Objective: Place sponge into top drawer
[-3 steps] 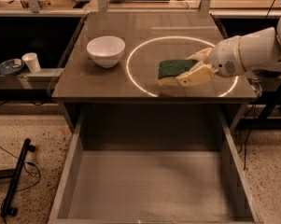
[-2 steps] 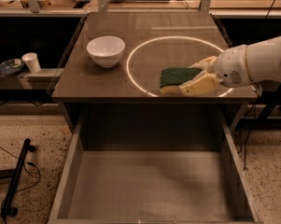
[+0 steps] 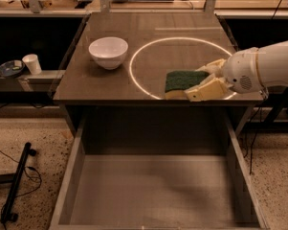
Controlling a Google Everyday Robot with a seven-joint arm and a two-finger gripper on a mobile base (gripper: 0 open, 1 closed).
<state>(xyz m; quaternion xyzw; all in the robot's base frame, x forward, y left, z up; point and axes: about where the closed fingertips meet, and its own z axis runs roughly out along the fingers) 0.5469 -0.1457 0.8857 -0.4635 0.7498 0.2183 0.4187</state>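
The tabletop (image 3: pixel 105 83) fills the upper middle of the camera view, a dark, glossy slab seen from the front. Below it, the top drawer (image 3: pixel 153 190) stands pulled fully out toward the camera. It is wide and shallow, with a flat grey bottom and plain side walls, and nothing lies in it.

A thin ring of light (image 3: pixel 130 67) runs across the right half of the tabletop. The white arm (image 3: pixel 272 63) comes in from the right edge, low over the tabletop's front right corner.

At the arm's end, the hand (image 3: pixel 196 83) points left, with its two pale fingers over the front right part of the ring. It grasps the sponge's right end, one finger behind it and one in front.

The white bowl (image 3: pixel 108 51) sits upright on the left half of the tabletop, just outside the ring and well apart from the hand.

The sponge (image 3: pixel 182 80) lies level, dark green side up with a strip of yellow foam showing below. It is just inside the ring's front arc, near the tabletop's front edge and not in the drawer. I cannot tell whether it touches the surface.

A paper cup (image 3: pixel 32 63) stands on a low shelf to the left.
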